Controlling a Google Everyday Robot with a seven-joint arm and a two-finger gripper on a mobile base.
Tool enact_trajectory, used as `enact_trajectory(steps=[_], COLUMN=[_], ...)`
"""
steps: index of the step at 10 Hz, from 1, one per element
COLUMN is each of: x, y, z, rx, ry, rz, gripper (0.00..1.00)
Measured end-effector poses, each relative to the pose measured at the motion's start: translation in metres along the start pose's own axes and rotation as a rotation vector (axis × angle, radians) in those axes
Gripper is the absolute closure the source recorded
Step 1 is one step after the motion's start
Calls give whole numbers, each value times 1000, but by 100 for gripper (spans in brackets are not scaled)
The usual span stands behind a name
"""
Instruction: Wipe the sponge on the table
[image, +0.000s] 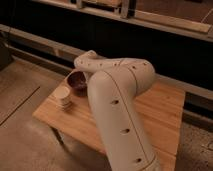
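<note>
The table (165, 107) is a light-brown wooden top on thin dark legs, filling the middle of the camera view. My thick white arm (117, 110) rises from the lower right, bends at the elbow and reaches left over the tabletop. My gripper is hidden behind the arm, somewhere near the table's middle, right of the bowl. The sponge is hidden too.
A dark purple bowl (76, 81) sits at the table's far left corner. A small pale cup (63, 96) stands just in front of it near the left edge. Behind the table runs a dark wall with a pale rail. Concrete floor lies to the left.
</note>
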Motion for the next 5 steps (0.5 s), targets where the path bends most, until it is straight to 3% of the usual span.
enact_trajectory(steps=[5], x=[6], y=[48], z=[-11], rx=[-19], ry=[-21], rz=[-80], gripper=[100])
